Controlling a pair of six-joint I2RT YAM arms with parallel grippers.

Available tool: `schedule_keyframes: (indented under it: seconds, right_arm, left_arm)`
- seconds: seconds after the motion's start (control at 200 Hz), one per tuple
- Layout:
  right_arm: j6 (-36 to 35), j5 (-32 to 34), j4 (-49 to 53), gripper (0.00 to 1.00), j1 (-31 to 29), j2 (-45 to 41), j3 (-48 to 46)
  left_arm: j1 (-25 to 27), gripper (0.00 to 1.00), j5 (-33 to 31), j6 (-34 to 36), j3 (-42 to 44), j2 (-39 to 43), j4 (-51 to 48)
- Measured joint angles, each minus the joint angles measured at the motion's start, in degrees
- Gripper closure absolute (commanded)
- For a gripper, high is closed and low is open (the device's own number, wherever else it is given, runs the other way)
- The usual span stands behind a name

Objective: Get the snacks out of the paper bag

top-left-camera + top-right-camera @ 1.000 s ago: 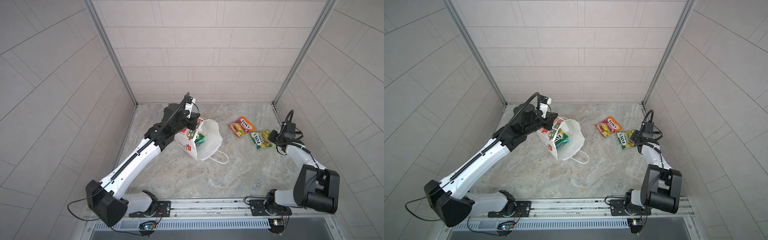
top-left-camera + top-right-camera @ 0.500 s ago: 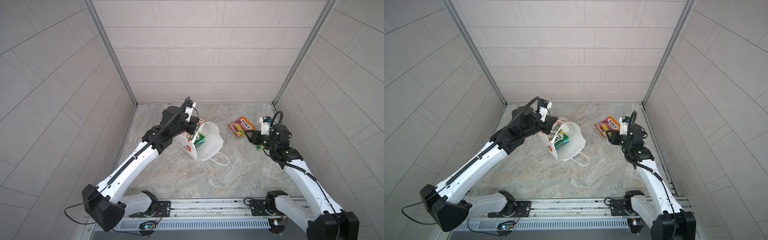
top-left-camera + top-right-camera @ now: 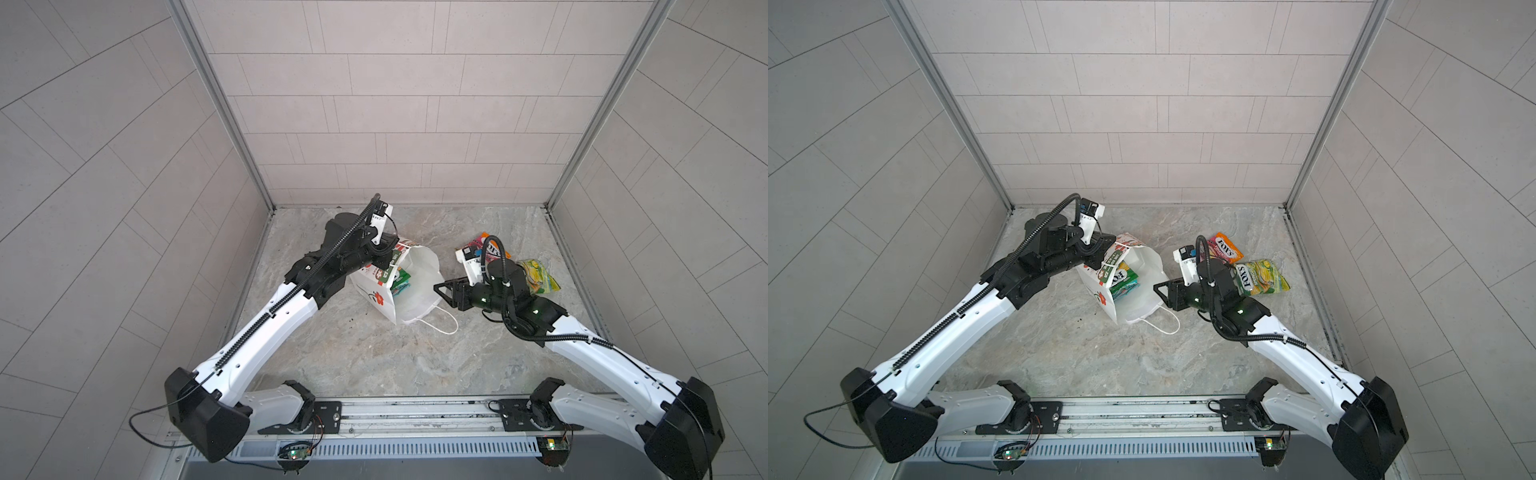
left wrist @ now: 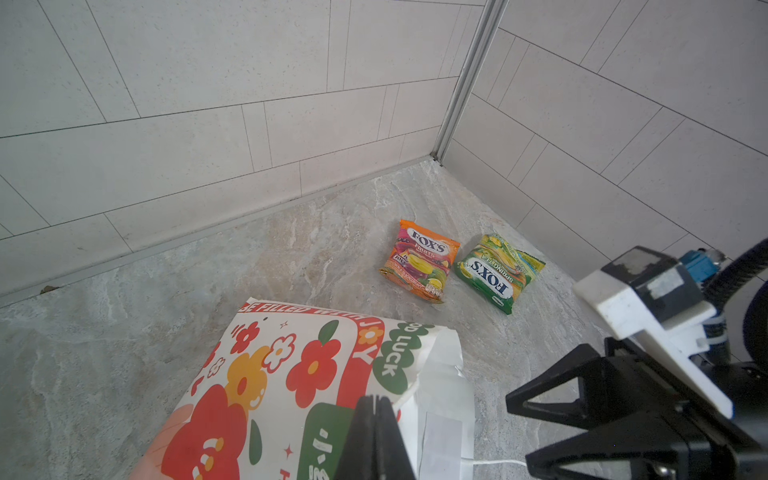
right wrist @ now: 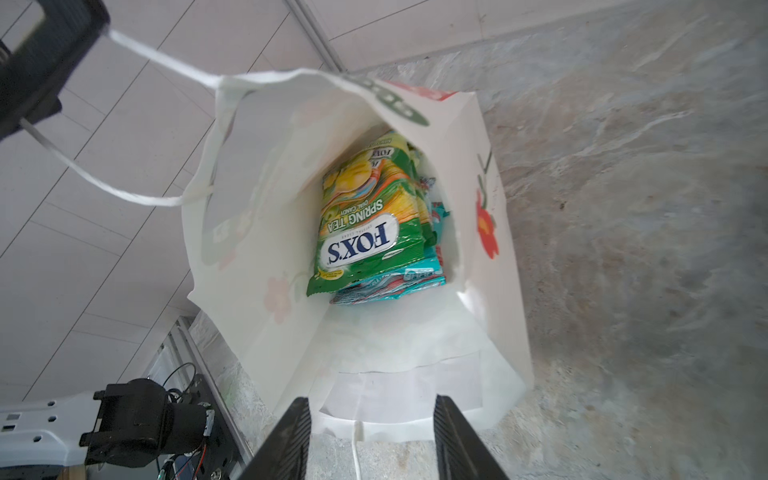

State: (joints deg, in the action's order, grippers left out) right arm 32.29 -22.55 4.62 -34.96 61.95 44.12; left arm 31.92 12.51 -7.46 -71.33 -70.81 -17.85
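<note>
The white paper bag (image 3: pixel 415 297) (image 3: pixel 1144 299) lies tilted on the marble floor, its mouth facing right. My left gripper (image 3: pixel 388 255) (image 4: pixel 376 409) is shut on its upper cord handle and holds the mouth up. Inside lie several snacks, a green-yellow pouch (image 5: pixel 365 224) on top of a teal one (image 5: pixel 390 284). My right gripper (image 3: pixel 440 291) (image 5: pixel 370 405) is open and empty, just in front of the bag's mouth. Two snacks lie outside at the right: an orange-purple pouch (image 3: pixel 1225 251) (image 4: pixel 419 259) and a green-yellow one (image 3: pixel 1262 276) (image 4: pixel 496 270).
The bag's lower cord handle (image 3: pixel 440 328) trails loose on the floor under my right gripper. Tiled walls close the floor at the back and on both sides. The arms' base rail (image 3: pixel 415 415) runs along the front edge.
My right arm has swung left, from the pouches by the right wall to the bag's mouth. The left gripper has kept its hold on the handle with little movement.
</note>
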Motion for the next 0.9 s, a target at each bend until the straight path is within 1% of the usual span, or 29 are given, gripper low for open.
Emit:
schedule_keyframes:
  seconds: [0.11,0.25,0.4,0.55,0.701,0.901]
  right_arm:
    - [0.1,0.9,-0.6,0.54,-3.6,4.7,2.1]
    - [0.2,1.4,-0.9,0.56,-6.5,10.7,4.0]
    - [0.7,2.4,-0.7,0.57,-8.2,17.3,7.2]
    - [2.0,4.2,-0.5,0.58,-8.9,22.2,10.3]
    - [5.7,7.9,-0.6,0.58,-9.0,25.8,12.5]
    - [13.6,12.2,-3.6,0.58,-9.0,28.7,12.7]
  left_arm:
    - [0.0,1.0,-0.1,-0.3,0.0,0.0,0.0]
    - [0.0,1.0,-0.1,-0.7,0.1,0.0,0.0]
    - [0.0,1.0,-0.1,-1.1,0.2,0.0,0.1]
    - [0.0,1.0,-0.1,-1.7,0.3,0.0,0.2]
    - [0.0,1.0,-0.1,-2.1,0.5,0.0,0.5]
    - [0.0,1.0,-0.1,-2.2,0.7,0.0,0.5]
